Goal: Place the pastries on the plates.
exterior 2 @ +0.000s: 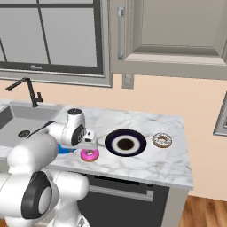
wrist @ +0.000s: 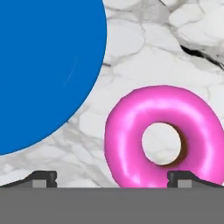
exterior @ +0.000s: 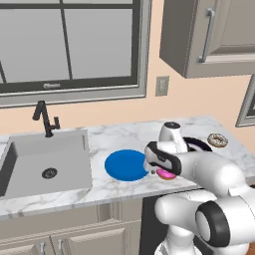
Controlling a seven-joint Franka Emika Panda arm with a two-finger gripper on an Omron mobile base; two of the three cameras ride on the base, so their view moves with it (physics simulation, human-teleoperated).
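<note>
Approach to first pickup. Fingers (wrist: 112, 178), spread fully and empty, hover above the pink-frosted ring donut (wrist: 162, 139) lying on the marble counter (wrist: 144, 48) just beside the solid blue round plate (wrist: 43, 65). Next: centre, descend, close.

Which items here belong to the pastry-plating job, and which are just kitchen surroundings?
Job items:
pink donut
glazed donut
blue plate
dark plate
gripper, open above the pink donut

Surroundings:
sink
faucet
window
wall cabinet
wall outlet
</note>
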